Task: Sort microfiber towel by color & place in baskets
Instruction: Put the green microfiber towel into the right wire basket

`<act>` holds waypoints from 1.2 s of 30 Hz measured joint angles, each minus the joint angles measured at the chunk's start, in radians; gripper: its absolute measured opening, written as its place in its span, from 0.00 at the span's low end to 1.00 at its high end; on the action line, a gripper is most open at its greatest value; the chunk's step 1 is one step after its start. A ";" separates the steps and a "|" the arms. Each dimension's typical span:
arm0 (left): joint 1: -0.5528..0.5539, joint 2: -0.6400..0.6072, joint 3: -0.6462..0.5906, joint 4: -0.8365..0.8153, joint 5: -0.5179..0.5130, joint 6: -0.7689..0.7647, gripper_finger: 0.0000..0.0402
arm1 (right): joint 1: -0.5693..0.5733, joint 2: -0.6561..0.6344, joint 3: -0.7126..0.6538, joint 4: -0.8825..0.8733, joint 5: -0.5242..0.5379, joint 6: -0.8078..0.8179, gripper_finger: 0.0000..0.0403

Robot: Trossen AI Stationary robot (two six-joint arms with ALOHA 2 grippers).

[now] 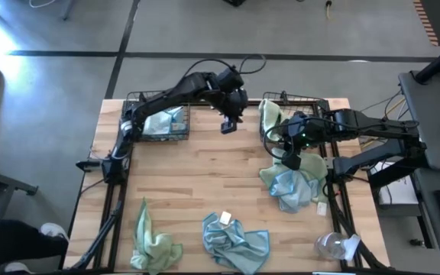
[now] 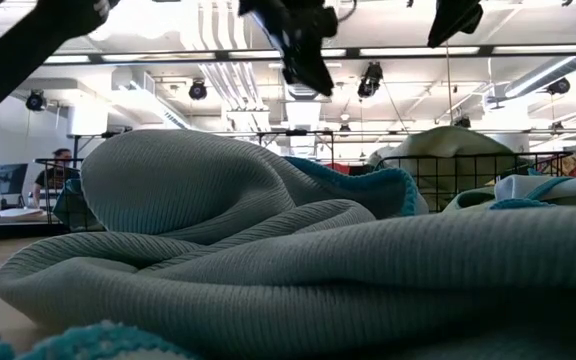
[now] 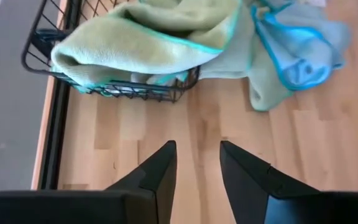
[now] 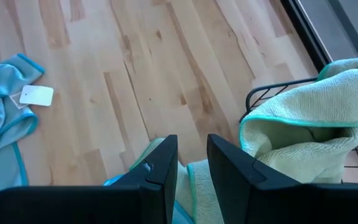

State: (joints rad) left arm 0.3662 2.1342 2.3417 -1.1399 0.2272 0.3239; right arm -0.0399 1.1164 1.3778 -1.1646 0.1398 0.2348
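Note:
Two black wire baskets stand at the table's far edge. The left basket (image 1: 157,124) holds a light blue towel (image 1: 165,121). A pale green towel (image 1: 270,116) (image 3: 148,40) fills the right basket (image 1: 300,103) (image 3: 135,92) and drapes over its rim. A heap of green and blue towels (image 1: 290,186) (image 3: 291,56) lies in front of the right basket. At the near edge lie a green towel (image 1: 153,244) and a blue towel (image 1: 235,241) with a white tag (image 4: 36,95). My left gripper (image 1: 231,116) (image 3: 197,163) hangs open between the baskets. My right gripper (image 1: 291,158) (image 4: 192,155) hangs open over the heap's far edge.
A clear plastic wrapper (image 1: 334,244) lies at the near right corner. Bare wood (image 1: 205,172) spans the middle of the table. In the low view the near blue towel (image 2: 268,260) fills the foreground, and a person (image 2: 60,160) sits far behind the table.

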 joint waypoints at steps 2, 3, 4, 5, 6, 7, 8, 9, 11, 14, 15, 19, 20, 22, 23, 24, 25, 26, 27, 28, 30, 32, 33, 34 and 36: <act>-0.006 -0.032 0.000 -0.022 0.001 -0.006 0.26 | 0.000 0.000 0.000 -0.002 0.000 0.000 0.20; -0.008 -0.047 0.000 -0.029 0.000 -0.011 0.25 | 0.000 0.000 0.000 -0.002 0.000 0.000 0.20; -0.010 -0.062 0.000 -0.041 0.001 -0.014 0.25 | 0.000 0.000 0.000 -0.004 -0.001 0.000 0.20; -0.013 -0.076 -0.006 -0.051 0.001 -0.019 0.25 | 0.000 0.000 0.000 -0.006 -0.001 0.000 0.20; -0.015 -0.092 -0.015 -0.062 0.001 -0.027 0.24 | 0.000 0.000 0.000 -0.007 -0.001 0.000 0.20; -0.019 -0.110 -0.029 -0.072 0.000 -0.033 0.24 | 0.000 0.000 0.000 -0.007 -0.001 0.000 0.20; -0.020 -0.132 -0.047 -0.081 0.000 -0.045 0.24 | 0.000 0.000 0.000 -0.008 -0.001 0.000 0.20; -0.023 -0.160 -0.076 -0.087 0.000 -0.059 0.24 | 0.000 0.000 0.000 -0.009 -0.001 0.000 0.20; -0.030 -0.229 -0.154 -0.085 -0.002 -0.084 0.24 | 0.000 0.000 0.000 -0.008 -0.001 0.000 0.20; -0.047 -0.348 -0.302 -0.052 -0.037 -0.140 0.24 | 0.000 0.000 0.000 -0.009 -0.001 -0.003 0.20; -0.054 -0.390 -0.357 -0.029 -0.055 -0.161 0.24 | 0.000 0.000 0.000 -0.009 -0.001 -0.009 0.20; -0.080 -0.579 -0.579 0.082 -0.111 -0.261 0.24 | 0.000 0.000 0.000 -0.009 -0.001 -0.025 0.20; -0.088 -0.626 -0.634 0.113 -0.131 -0.286 0.24 | 0.000 0.000 0.000 -0.009 -0.001 -0.027 0.20; -0.101 -0.719 -0.740 0.180 -0.173 -0.330 0.24 | 0.000 0.000 0.000 -0.009 -0.001 -0.027 0.20; -0.109 -0.764 -0.793 0.209 -0.191 -0.349 0.24 | 0.000 0.000 0.000 -0.009 -0.001 -0.027 0.20; -0.115 -0.807 -0.846 0.234 -0.208 -0.365 0.24 | 0.000 0.000 0.000 -0.008 -0.001 -0.027 0.20; -0.121 -0.850 -0.893 0.254 -0.217 -0.380 0.24 | 0.000 0.000 0.000 -0.007 -0.001 -0.027 0.20; -0.126 -0.892 -0.940 0.270 -0.223 -0.394 0.24 | 0.000 0.000 0.000 -0.006 -0.001 -0.023 0.20; -0.131 -0.934 -0.985 0.284 -0.227 -0.408 0.24 | 0.000 0.000 0.000 -0.005 -0.001 -0.015 0.20; -0.134 -0.976 -1.032 0.304 -0.231 -0.422 0.24 | 0.000 0.000 0.000 -0.005 -0.001 -0.006 0.20; -0.141 -1.053 -1.121 0.344 -0.244 -0.447 0.24 | 0.000 0.000 0.000 -0.005 -0.001 0.008 0.20; -0.144 -1.125 -1.207 0.404 -0.246 -0.466 0.24 | 0.000 0.000 0.000 -0.004 0.000 0.031 0.20; -0.144 -1.159 -1.245 0.437 -0.246 -0.472 0.24 | 0.000 0.000 0.000 -0.004 -0.001 0.041 0.20; -0.144 -1.190 -1.282 0.472 -0.245 -0.475 0.24 | 0.000 0.000 0.000 -0.004 -0.001 0.048 0.20; -0.144 -1.244 -1.350 0.538 -0.245 -0.474 0.24 | 0.000 0.000 0.000 -0.003 0.000 0.049 0.20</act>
State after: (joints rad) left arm 0.2218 0.8902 0.9920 -0.6023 -0.0181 -0.1500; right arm -0.0399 1.1164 1.3777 -1.1679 0.1394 0.2837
